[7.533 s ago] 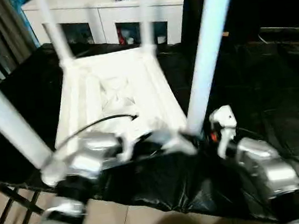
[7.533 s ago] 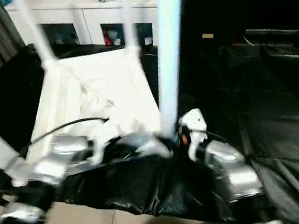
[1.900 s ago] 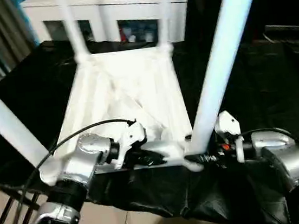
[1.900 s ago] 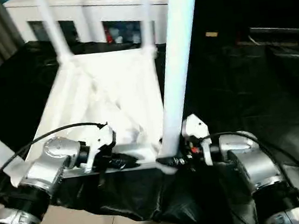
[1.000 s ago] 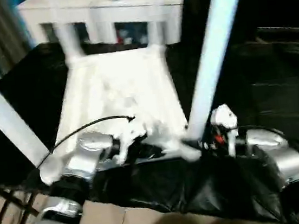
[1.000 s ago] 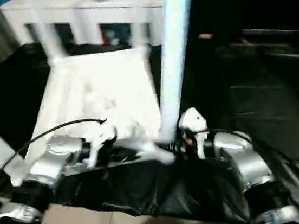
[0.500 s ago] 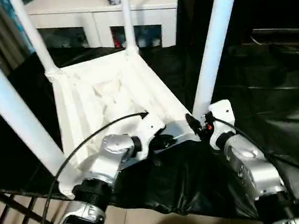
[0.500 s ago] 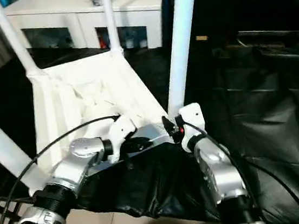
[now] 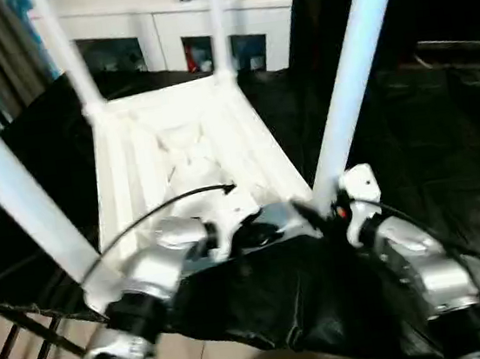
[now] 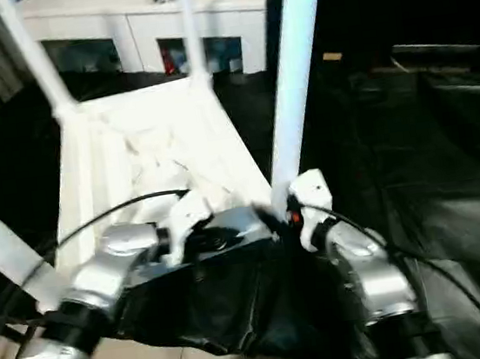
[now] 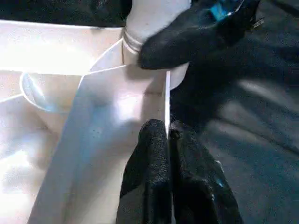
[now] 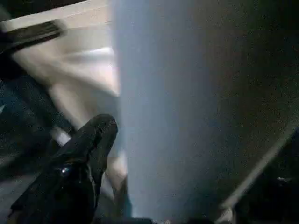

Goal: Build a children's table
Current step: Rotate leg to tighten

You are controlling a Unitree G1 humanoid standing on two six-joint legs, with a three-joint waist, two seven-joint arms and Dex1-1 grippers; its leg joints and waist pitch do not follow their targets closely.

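Children's table [image 9: 184,151] lies upside down on a black sheet [image 9: 446,145], ribbed underside up, w/ all four legs standing in the corner sockets: two far legs [image 9: 72,60] by the white cabinet [image 9: 159,23], near-left leg [image 9: 15,198] and near-right leg [image 9: 350,78] close to the robot. Judging by that, the leg-fitting step is at its end; what's in hand looks like seating or checking the near-right leg in its socket, poss. prep for turning the table over. Left gripper [image 11: 168,135] reaches across from the left to the near edge of the table, jaws closed on the thin rim wall just beside that corner socket, one finger each side of the wall in the left wrist view. Right gripper [image 10: 270,212] comes in from the right, forearm angled in toward the table, fingers at the base of the near-right leg; right wrist view has one black finger [image 12: 86,154] alongside the leg, the other hidden, so can't tell if the jaws are gripping it or just resting against it. Next move, as I read it: press or twist the leg fully home while the left holds the rim steady, then get a firm two-sided hold before any lift. Risk: thin rim wall may flex or slip out of the pinch, and the tall legs make the whole thing tippy if pulled off the sheet edge.
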